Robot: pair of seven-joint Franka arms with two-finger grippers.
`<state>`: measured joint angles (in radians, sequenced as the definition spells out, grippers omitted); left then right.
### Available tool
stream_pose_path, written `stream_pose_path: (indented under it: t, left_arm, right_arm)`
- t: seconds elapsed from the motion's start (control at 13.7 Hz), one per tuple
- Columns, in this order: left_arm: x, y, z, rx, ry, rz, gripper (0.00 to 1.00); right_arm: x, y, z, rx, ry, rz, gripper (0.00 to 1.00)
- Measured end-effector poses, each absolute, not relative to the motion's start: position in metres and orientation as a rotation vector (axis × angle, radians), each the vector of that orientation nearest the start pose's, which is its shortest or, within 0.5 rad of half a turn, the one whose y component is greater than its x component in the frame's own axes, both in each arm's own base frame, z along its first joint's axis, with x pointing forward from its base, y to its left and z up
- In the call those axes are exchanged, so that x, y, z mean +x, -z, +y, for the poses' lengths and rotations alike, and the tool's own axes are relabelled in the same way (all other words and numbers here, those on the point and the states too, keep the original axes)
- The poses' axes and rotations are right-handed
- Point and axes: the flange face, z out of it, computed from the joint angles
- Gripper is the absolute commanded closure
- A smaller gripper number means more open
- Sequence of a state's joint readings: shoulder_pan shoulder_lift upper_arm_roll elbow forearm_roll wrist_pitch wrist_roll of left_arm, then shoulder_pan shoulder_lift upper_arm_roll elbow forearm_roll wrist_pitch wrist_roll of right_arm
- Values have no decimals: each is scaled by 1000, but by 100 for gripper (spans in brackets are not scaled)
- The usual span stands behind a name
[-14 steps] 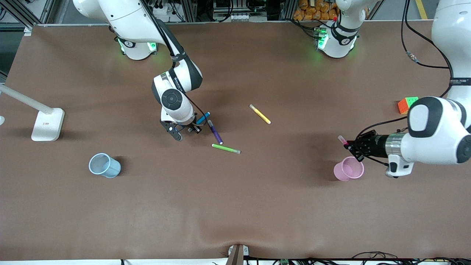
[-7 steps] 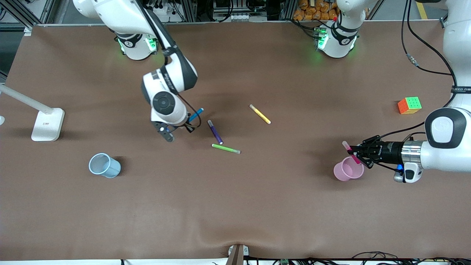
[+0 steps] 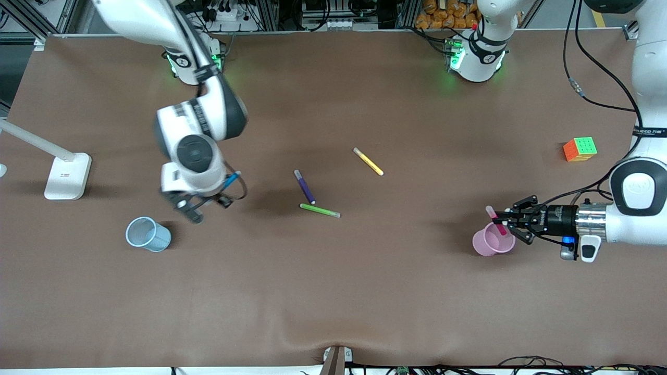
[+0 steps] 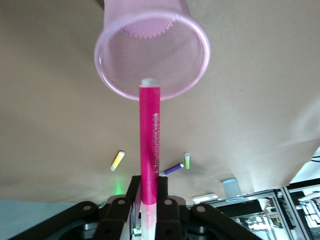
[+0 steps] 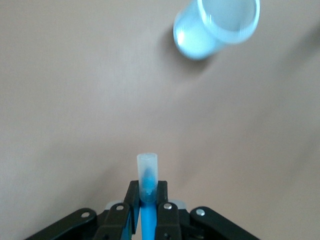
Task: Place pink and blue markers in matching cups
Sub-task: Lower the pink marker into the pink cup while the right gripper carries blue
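Note:
My left gripper (image 3: 504, 220) is shut on the pink marker (image 3: 495, 219) and holds it over the rim of the pale pink cup (image 3: 490, 245). In the left wrist view the pink marker (image 4: 149, 135) points at the pink cup's (image 4: 120, 75) open mouth, clamped in my left gripper (image 4: 149, 189). My right gripper (image 3: 195, 204) is shut on the blue marker (image 3: 231, 180), in the air beside the light blue cup (image 3: 148, 235), toward the table's middle. The right wrist view shows the blue marker's pale cap (image 5: 147, 172) in my right gripper (image 5: 147, 192), with the blue cup (image 5: 215, 27) ahead.
A purple marker (image 3: 305, 187), a green marker (image 3: 319, 210) and a yellow marker (image 3: 368, 161) lie mid-table. A colour cube (image 3: 579, 149) sits at the left arm's end. A white lamp base (image 3: 67, 176) stands at the right arm's end.
My right gripper has carried the blue marker from beside the purple marker toward the blue cup. My left gripper has moved the pink marker over the pink cup's rim.

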<state>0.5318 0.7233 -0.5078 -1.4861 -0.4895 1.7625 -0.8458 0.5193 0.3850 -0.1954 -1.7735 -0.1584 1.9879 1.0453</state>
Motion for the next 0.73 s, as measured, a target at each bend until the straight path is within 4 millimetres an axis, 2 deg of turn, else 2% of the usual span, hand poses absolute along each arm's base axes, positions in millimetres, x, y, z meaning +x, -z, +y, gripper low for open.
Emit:
stream_pose_path:
  t: [0.22,0.37,0.44,0.73]
  left_arm:
    - [678,-275,44,1915,880,1298,100]
    - [678,-266,53,1860,893,1319,100]
    - [678,-262,55,1850,900,1324,100]
    - [678,-246,53,1801,933,1328,100]
  right_arm:
    - [633,-365,129,-3283,63,909,100]
    - [646,-378,98,-3386,156,811,100]
    - [650,-378,91,-3449,204,767,100]
    - [660,-355,92,-3627,369,580,100]
